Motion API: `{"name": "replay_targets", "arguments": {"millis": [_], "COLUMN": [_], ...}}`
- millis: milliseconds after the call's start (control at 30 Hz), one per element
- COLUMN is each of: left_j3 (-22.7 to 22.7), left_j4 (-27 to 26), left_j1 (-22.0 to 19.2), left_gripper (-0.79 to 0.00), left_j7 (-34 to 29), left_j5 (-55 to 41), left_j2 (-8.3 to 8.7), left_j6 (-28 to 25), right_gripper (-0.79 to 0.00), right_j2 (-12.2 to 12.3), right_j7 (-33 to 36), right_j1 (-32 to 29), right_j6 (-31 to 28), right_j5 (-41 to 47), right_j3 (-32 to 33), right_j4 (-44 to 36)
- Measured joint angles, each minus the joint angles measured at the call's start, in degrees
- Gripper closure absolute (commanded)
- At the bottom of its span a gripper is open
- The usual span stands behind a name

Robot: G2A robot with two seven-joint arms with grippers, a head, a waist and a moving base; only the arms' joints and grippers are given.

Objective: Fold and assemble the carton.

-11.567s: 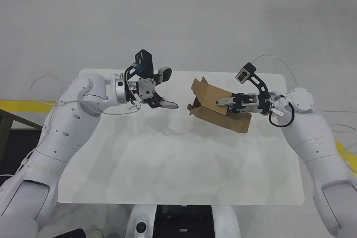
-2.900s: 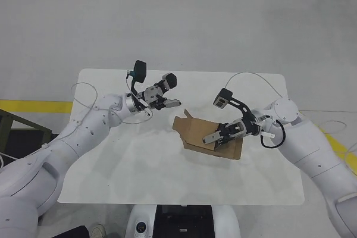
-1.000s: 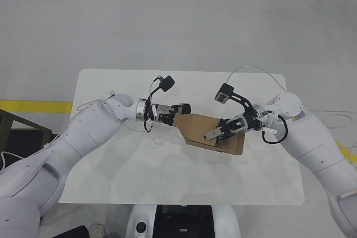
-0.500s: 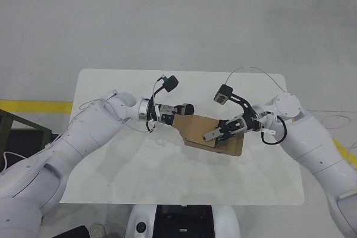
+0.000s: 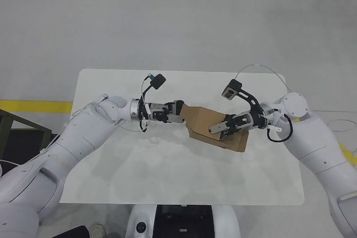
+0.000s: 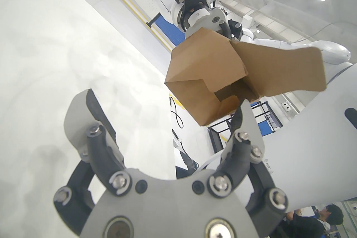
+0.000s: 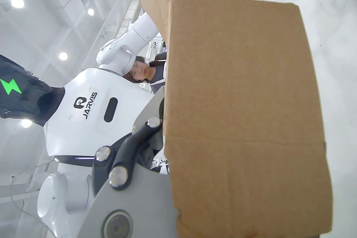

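A brown carton [image 5: 216, 126] hangs well above the middle of the white table [image 5: 107, 172], tilted, with my right gripper [image 5: 222, 128] shut on its side wall. In the right wrist view that wall [image 7: 239, 110] runs along one finger [image 7: 157, 110]; the other finger is hidden behind the cardboard. My left gripper [image 5: 178, 112] stands open at the carton's left end. In the left wrist view its fingers are spread wide before the carton [image 6: 203, 74], whose end flaps are partly folded in. One fingertip [image 6: 242, 113] touches the edge under a flap [image 6: 281, 71] that sticks out sideways.
A thin white cable [image 5: 257, 64] loops over the table's far right corner. Bare table surface [image 6: 41, 41] lies on all sides of the carton. A yellow floor line [image 5: 24, 106] runs beyond the left edge.
The right arm has shifted the carton slightly right and away. The left gripper, which had closed in on the carton's left end, has drawn back a little and stays open.
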Motion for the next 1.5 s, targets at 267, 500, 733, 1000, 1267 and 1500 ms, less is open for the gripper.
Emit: {"name": "replay_targets", "arguments": {"millis": [267,500,733,1000,1267,1500], "left_j3": [-1.07,-1.20,-0.57,0.46,1.05,-0.57], "left_j4": [-3.10,-3.93,-4.57,-3.86,-2.60,-1.28], "left_j1": [2.15,1.77,1.07,-0.01,-0.68,-0.58], "left_gripper": [-0.785,-0.785,-0.785,-0.785,-0.785,-0.785], "left_j7": [-0.38,-1.24,-2.07,-3.00,-3.44,-2.47], "left_j5": [0.09,1.10,1.84,2.40,2.81,3.07], "left_j2": [1.28,1.09,0.08,-1.53,-2.63,-2.12], "left_j6": [0.38,1.25,2.07,3.01,3.44,2.47], "right_gripper": [0.000,0.000,0.000,0.000,0.000,0.000], "right_j2": [-0.48,-1.11,-1.43,-1.77,-1.89,-1.81], "right_j7": [0.00,0.00,0.00,0.00,0.00,0.00], "right_j1": [-0.60,-0.60,-0.58,-0.53,-0.66,-0.64], "right_j6": [0.00,0.00,0.00,0.00,0.00,0.00], "right_j5": [-0.67,-1.91,-2.52,-2.57,-2.59,-3.40], "right_j3": [1.60,1.31,0.97,0.78,0.81,1.77], "right_j4": [0.47,0.21,-0.32,-0.48,-0.25,1.47]}}
